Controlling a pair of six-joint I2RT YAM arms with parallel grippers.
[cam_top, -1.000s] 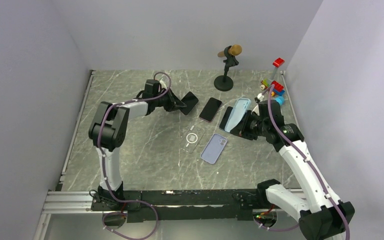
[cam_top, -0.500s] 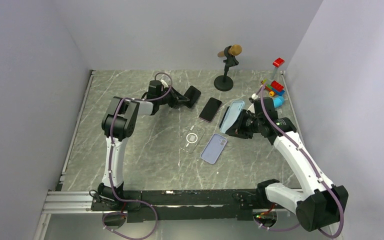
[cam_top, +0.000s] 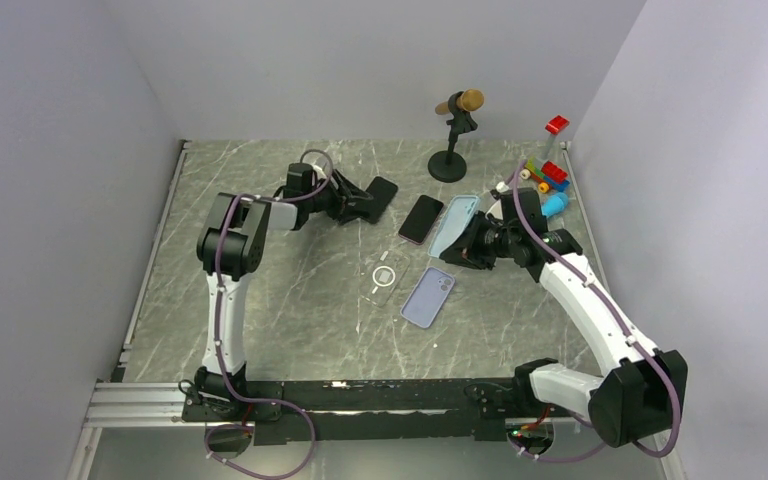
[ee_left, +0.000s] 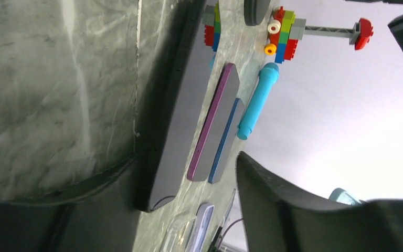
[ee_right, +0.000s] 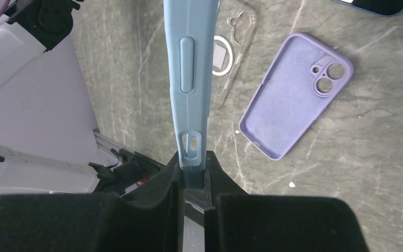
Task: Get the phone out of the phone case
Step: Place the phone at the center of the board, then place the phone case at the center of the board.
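Right fingers (ee_right: 162, 184) are clamped narrow on one end of the light blue phone case (ee_right: 189, 79). They hold it tilted up off the table (cam_top: 290, 300), right of centre, with its hollow inner face showing from above. Left fingers (ee_left: 294, 210) stand apart around the near end of a black phone (cam_top: 382, 193) that lies flat toward the far edge, and one finger is clearly off it. Between the two arms lies a purple-edged phone (cam_top: 421, 218). Just beside it, on the side away from the left fingers, a blue-edged phone (ee_left: 224, 137) lies flat on the table; from above, the raised case hides it. Nearer the arms lie a clear case (cam_top: 384, 274) and a lavender case (cam_top: 428, 297) with its hollow side up, both apart from the blue case. A microphone stand (cam_top: 448, 160) is at the far edge. Toy bricks (cam_top: 552, 175) and a blue cylinder (cam_top: 557, 204) sit in the far right corner.
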